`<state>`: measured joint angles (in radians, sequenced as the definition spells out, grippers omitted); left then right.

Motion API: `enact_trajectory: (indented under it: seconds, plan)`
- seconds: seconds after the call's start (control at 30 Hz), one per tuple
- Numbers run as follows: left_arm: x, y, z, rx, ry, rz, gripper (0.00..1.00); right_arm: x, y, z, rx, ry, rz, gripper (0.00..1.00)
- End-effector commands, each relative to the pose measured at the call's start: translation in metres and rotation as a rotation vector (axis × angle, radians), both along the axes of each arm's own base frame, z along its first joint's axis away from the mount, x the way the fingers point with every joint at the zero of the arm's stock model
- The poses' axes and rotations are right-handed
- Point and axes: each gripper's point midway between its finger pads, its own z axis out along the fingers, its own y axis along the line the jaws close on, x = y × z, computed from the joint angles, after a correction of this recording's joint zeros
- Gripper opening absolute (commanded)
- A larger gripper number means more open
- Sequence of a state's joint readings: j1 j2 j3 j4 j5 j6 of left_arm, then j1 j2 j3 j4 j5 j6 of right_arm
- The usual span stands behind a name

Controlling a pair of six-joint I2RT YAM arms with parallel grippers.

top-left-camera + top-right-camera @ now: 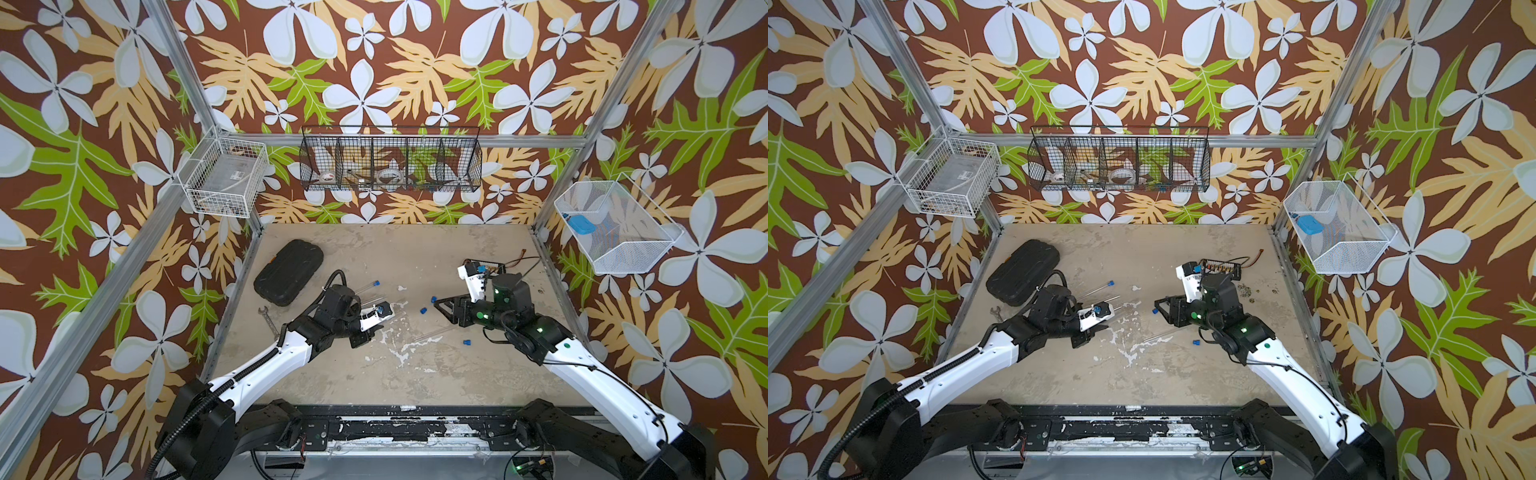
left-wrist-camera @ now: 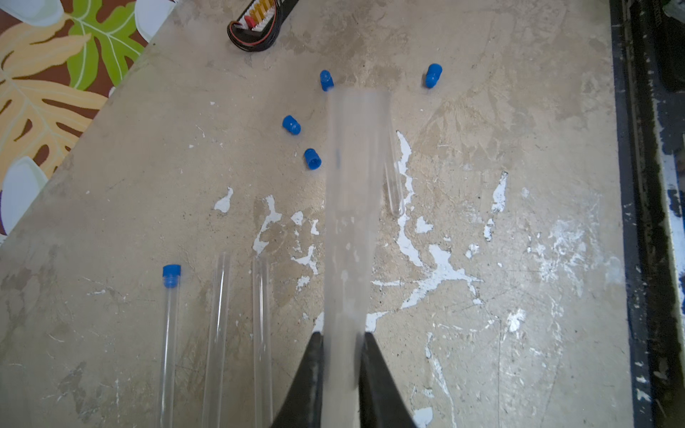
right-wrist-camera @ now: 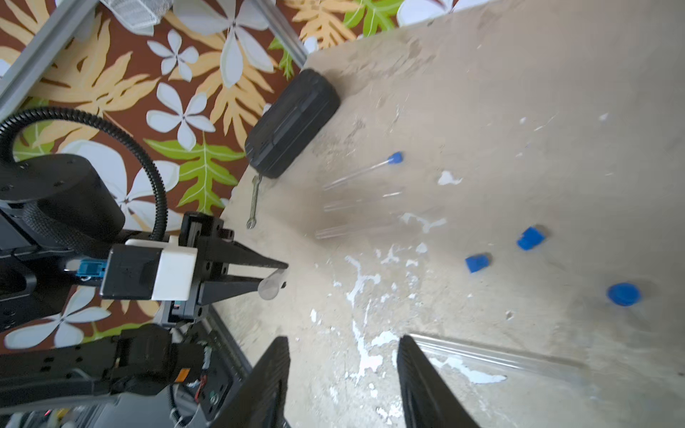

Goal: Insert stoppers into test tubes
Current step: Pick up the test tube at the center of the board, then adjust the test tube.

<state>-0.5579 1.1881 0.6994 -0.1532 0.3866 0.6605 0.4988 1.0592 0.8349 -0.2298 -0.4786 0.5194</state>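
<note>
My left gripper (image 2: 343,335) is shut on a clear test tube (image 2: 352,185) that sticks out ahead of its fingers. In the right wrist view the tube's open end (image 3: 270,287) shows empty. On the table to its left lie two bare tubes (image 2: 218,333) (image 2: 262,333) and one tube with a blue stopper (image 2: 171,276) in its end. Several loose blue stoppers (image 2: 291,124) (image 2: 312,158) (image 2: 432,75) lie ahead. My right gripper (image 3: 343,339) is open and empty, hovering above the table beside another bare tube (image 3: 500,357), with stoppers (image 3: 477,263) (image 3: 624,294) further ahead of it.
A black case (image 1: 289,272) and a grey wrench (image 1: 266,318) lie at the table's left side. A circuit board with wires (image 1: 492,268) sits at the back right. Wire baskets (image 1: 390,160) (image 1: 615,228) hang on the walls above.
</note>
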Motion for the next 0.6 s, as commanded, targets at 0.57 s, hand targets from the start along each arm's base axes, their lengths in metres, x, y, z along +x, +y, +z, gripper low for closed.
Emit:
enact_trajectory:
  seconds: [0.57]
  plan:
    - [0.003,-0.007,-0.004,0.008,-0.039,-0.02,0.07,-0.011,0.078,-0.034,-0.071,0.144,0.199,0.49]
